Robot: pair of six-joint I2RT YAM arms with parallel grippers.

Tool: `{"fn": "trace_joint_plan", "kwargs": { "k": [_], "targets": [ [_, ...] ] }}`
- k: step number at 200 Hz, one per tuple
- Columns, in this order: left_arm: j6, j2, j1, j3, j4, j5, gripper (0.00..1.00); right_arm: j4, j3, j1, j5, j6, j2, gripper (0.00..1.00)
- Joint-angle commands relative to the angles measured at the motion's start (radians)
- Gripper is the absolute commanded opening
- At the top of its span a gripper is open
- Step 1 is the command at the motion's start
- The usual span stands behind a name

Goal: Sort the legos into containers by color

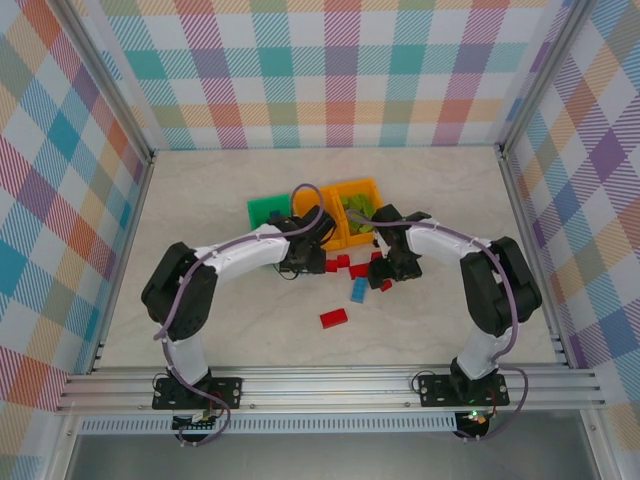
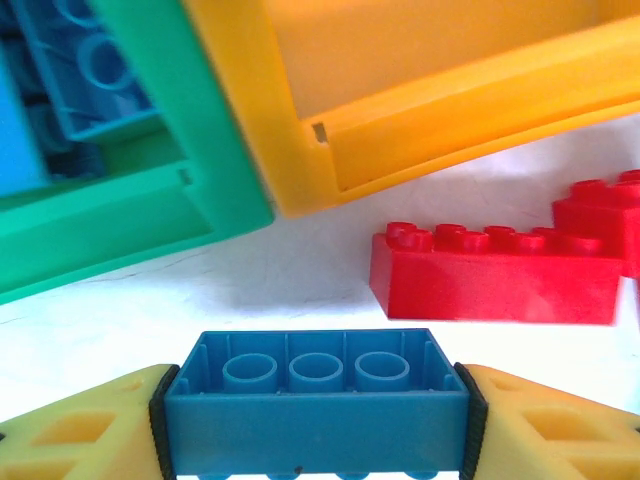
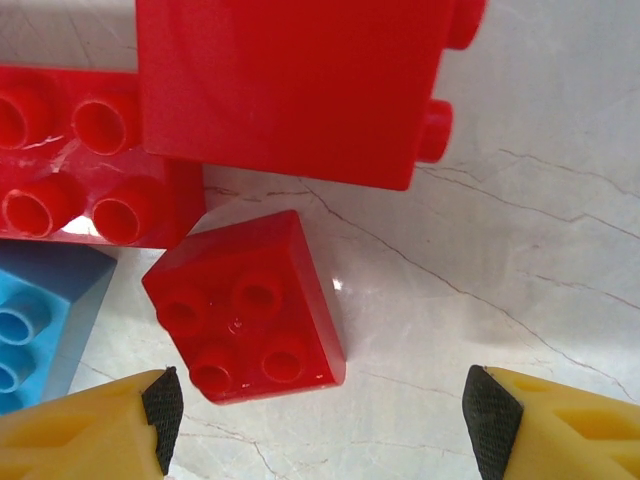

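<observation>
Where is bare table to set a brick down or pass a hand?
Free: the far strip between the bins and the back wall; the wide patches outside the left arm and right arm; the near strip between the lone red brick and the rail. Crowded: the loose bricks between both arms, just before the bins.

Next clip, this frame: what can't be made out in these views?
- Top view: left arm covers the middle orange bin; its contents are hidden.
- Top view: lime bricks in the right orange bin are too small to count.
- Left wrist view: green bin is cut by the top and left edges; blue bricks inside cannot be counted.
- Right wrist view: big red brick runs past the top edge; length unknown.
</observation>
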Motion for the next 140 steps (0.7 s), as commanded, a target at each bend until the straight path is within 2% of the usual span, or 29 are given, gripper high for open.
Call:
{"fn": "trace_joint_plan", "kwargs": {
  "k": [1,25,60,79,108,140],
  "targets": [
    [-0.019,-0.107,-0.009,0.046,-0.084,-0.057,0.56,0.009,0.029,0.012,-0.014,-0.023,0.034,0.76],
    [-0.019,-0.175,0.032,0.063,-0.112,-0.093,0.56,0.017,0.036,0.013,-0.006,-0.023,0.052,0.75],
    [0.011,-0.200,0.171,0.069,-0.091,-0.055,0.58,0.031,0.052,0.015,-0.021,-0.021,0.086,0.68],
    [0.038,-0.156,0.227,0.108,-0.089,-0.036,0.58,0.021,0.059,0.020,-0.006,-0.017,0.112,0.60],
    [0.041,-0.091,0.299,0.162,-0.066,0.000,0.58,0.014,0.049,0.021,0.025,0.000,0.097,0.40],
    [0.059,-0.014,0.355,0.239,-0.077,0.026,0.59,-0.005,0.047,0.021,-0.003,0.053,0.005,0.29]
  ]
}}
